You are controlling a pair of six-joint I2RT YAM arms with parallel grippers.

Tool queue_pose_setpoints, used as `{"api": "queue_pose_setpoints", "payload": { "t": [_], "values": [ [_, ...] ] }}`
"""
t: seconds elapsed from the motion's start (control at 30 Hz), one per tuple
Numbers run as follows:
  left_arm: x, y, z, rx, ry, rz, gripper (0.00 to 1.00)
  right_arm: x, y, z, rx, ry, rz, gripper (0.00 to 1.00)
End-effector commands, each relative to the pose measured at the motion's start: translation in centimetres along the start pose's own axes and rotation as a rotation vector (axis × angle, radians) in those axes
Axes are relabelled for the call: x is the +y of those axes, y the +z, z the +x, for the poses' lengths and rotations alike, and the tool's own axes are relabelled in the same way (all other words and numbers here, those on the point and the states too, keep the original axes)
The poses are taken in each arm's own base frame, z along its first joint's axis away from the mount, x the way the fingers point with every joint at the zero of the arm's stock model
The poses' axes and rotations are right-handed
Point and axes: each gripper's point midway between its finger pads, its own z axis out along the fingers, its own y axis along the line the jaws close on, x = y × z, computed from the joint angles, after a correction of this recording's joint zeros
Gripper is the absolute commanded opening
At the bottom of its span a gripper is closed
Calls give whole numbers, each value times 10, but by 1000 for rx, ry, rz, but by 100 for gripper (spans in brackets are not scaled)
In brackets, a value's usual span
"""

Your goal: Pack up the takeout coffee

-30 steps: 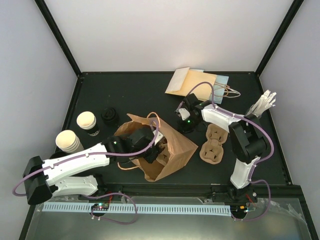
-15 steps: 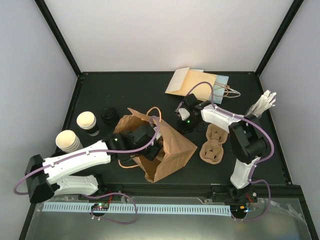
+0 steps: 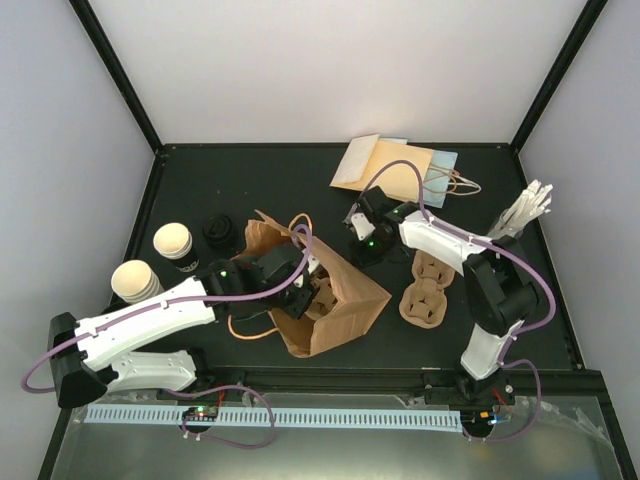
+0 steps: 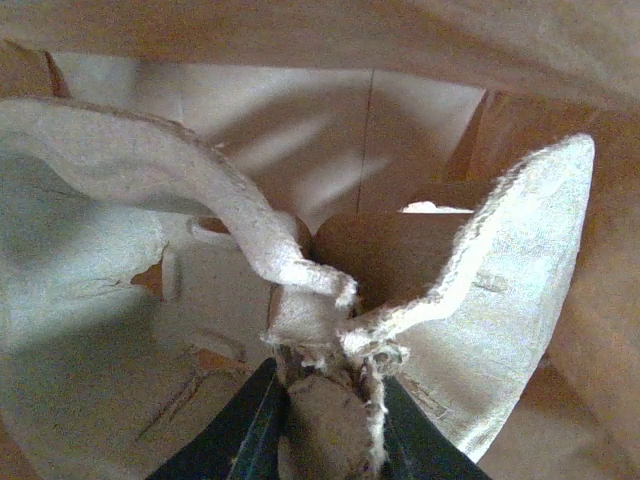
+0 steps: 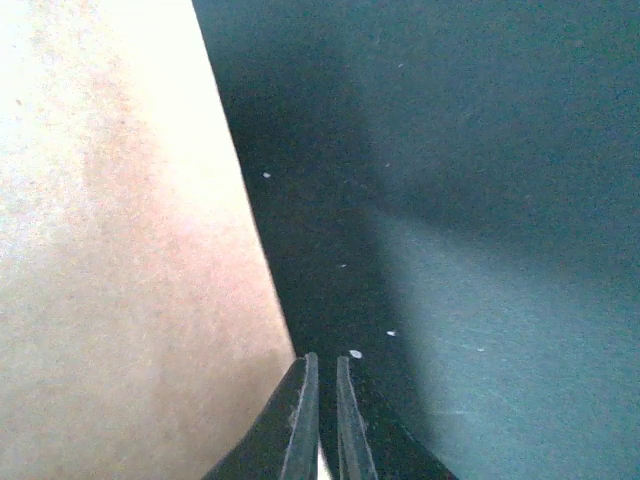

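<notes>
Far cup point(image 3: 172, 241) and near cup point(image 3: 134, 281) stand at nine o'clock on the desk point(image 3: 250, 180), both outside the paper bag point(image 3: 350, 295). My left fingers point(image 4: 245, 440) are clamped on the pulp carrier point(image 4: 510, 270), deep in that bag. I'd seat it flat on the bottom before releasing. Right fingers point(image 5: 295, 420), at the bag's one o'clock, are all but closed. I can't tell whether they pinch paper.

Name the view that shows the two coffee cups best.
Top external: both cups stand uncovered at the table's left edge. Left wrist sees only the bag's inside; right wrist only bag paper and tabletop.
</notes>
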Motion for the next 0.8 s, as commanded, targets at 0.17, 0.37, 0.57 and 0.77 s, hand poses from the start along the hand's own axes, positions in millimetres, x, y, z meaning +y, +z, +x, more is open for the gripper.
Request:
{"api": "queue_pose_setpoints", "payload": {
  "t": [0.17,0.37,0.57,0.77],
  "values": [
    [0,-1,3,28,-28,5,18,-4,-86,-42,-254,-16,195,12],
    [-1,0,7,38,-39,13,18,-3,-140,-43,-366,-30,306,13],
    [1,0,8,34,-44,9,18,49,-202,-25,-570,-134,283,13],
    [3,-1,7,29,-46,-2,18,105,-235,14,-734,-264,180,13]
  ]
}}
